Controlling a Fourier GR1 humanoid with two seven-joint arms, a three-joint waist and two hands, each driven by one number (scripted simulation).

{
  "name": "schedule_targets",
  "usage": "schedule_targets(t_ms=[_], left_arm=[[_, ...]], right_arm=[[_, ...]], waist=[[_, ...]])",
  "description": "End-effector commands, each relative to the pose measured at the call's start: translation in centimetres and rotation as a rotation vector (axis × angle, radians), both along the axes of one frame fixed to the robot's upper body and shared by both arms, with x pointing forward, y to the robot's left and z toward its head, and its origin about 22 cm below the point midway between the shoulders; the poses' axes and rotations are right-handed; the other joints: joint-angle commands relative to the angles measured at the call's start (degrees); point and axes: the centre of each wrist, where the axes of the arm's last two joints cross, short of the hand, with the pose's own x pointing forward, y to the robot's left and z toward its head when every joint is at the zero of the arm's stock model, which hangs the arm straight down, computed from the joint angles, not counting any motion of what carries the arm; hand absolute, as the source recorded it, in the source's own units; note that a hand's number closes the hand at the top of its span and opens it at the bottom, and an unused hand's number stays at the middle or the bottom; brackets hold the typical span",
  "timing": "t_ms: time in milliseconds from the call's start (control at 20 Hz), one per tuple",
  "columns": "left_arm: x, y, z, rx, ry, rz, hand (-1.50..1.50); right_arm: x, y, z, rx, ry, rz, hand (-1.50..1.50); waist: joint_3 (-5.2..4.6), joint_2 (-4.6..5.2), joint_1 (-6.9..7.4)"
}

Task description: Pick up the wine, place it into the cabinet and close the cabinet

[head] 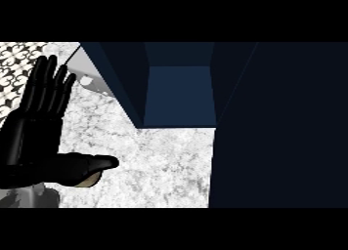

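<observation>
L hand (32,141) is held spread, fingers straight up, at the left edge over the counter (155,161): reaching for the wine, clear of the cabinet (177,93). Cabinet is seen open, far-centre. Wine is partly visible; R hand isn't in view, poss. hidden by the dark door (285,127).

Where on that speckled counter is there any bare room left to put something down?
One bare patch: the marble counter between the left hand and the dark blue cabinet. The open cabinet door fills the view's right side. At far left the reaching hand covers the counter, leaving little room there.
</observation>
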Motion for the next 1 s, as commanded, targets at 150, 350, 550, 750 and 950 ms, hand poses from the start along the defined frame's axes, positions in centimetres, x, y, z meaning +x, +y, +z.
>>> schedule_targets(t_ms=[150, 350, 550, 750, 950], left_arm=[[-2.5, -5.2, 3.4, -0.071, 0.058, -0.020, -1.50], [-3.2, -6.3, 5.4, -0.069, 0.059, 0.000, -1.50], [-3.6, -7.2, 6.0, -0.047, 0.077, -0.012, -1.50], [-4.7, -9.0, 7.9, -0.066, 0.069, -0.006, -1.50], [-7.0, -7.7, 8.6, -0.067, 0.098, 0.008, -1.50]], right_arm=[[-4.3, -0.3, 3.6, 0.006, 0.035, 0.109, -1.50], [-6.2, 0.2, 4.3, 0.002, 0.028, 0.095, -1.50], [-5.6, -0.8, 5.6, -0.002, 0.016, 0.108, -1.50], [-6.2, 0.3, 5.5, 0.009, 0.042, 0.111, -1.50], [-6.1, 0.0, 6.0, 0.019, 0.034, 0.102, -1.50]], waist=[[-0.04, 0.01, -0.13], [-0.05, -0.08, -0.27], [-0.07, 0.11, 0.17], [-0.05, -0.03, 0.02], [-0.05, -0.10, 0.52]])
